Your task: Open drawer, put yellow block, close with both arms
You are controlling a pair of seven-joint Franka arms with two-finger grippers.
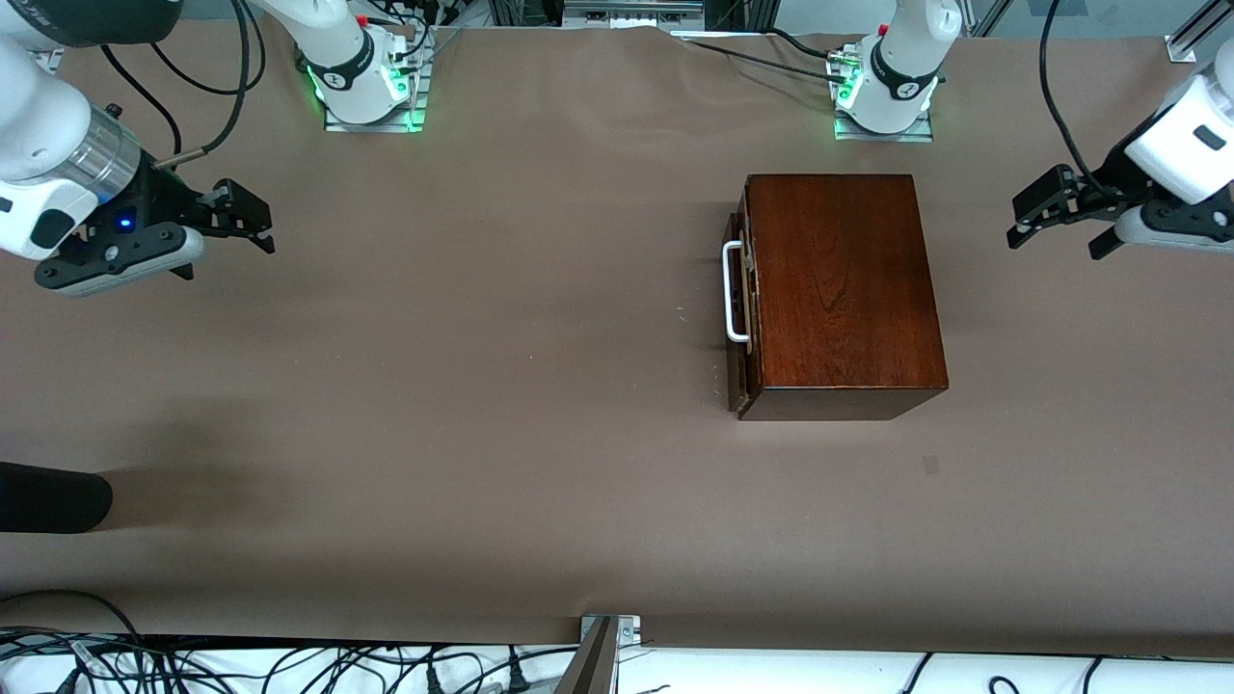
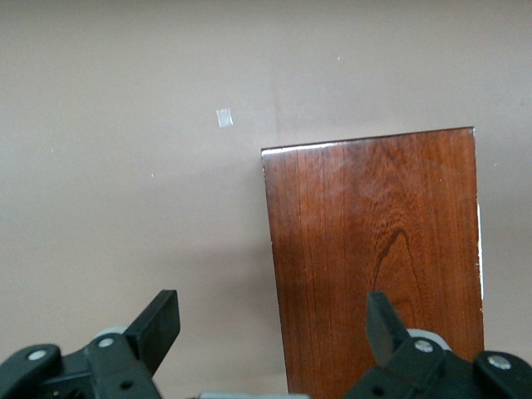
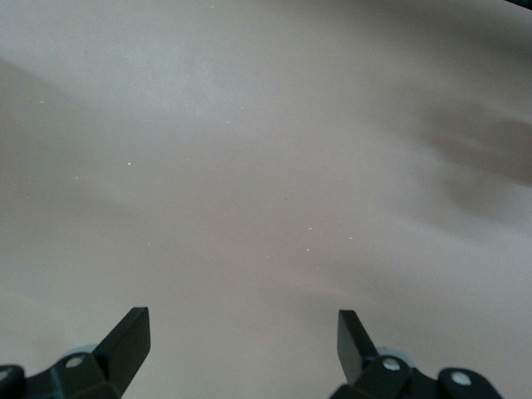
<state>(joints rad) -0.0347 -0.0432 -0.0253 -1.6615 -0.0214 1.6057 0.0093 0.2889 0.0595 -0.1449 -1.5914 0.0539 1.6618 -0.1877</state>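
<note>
While both of my arms hang out at the two ends of the counter (image 1: pixel 540 405), the wooden box (image 1: pixel 841 289) sits right of centre in the front view, toward my left arm's end, just below that arm's base (image 1: pixel 885 92). Its drawer (image 1: pixel 740 299) looks pushed in, or nearly so, with the white bar handle (image 1: pixel 735 291) on the box's face that looks toward my right arm's end. My left hand (image 1: pixel 1060 224) shows at the right edge of the front view, over bare counter beside the box, its fingers spread. My right hand (image 1: pixel 236 229) shows at the upper left edge, well apart from the box, its fingers spread as well. The left wrist view gives me what the front view cannot: the glossy top of the box (image 2: pixel 378 258) filling the lower right of the frame between and past my spread fingertips (image 2: pixel 162 320), a thin white sliver along its edge, and a small pale mark (image 2: pixel 224 118) on the counter in the upper part of the frame. The right wrist view shows only brown counter (image 3: pixel 266 166) between my spread fingertips (image 3: pixel 133 332). I cannot see the yellow block in any view. A dark rounded shape (image 1: pixel 48 496) pokes in at the lower left edge of the front view.
</note>
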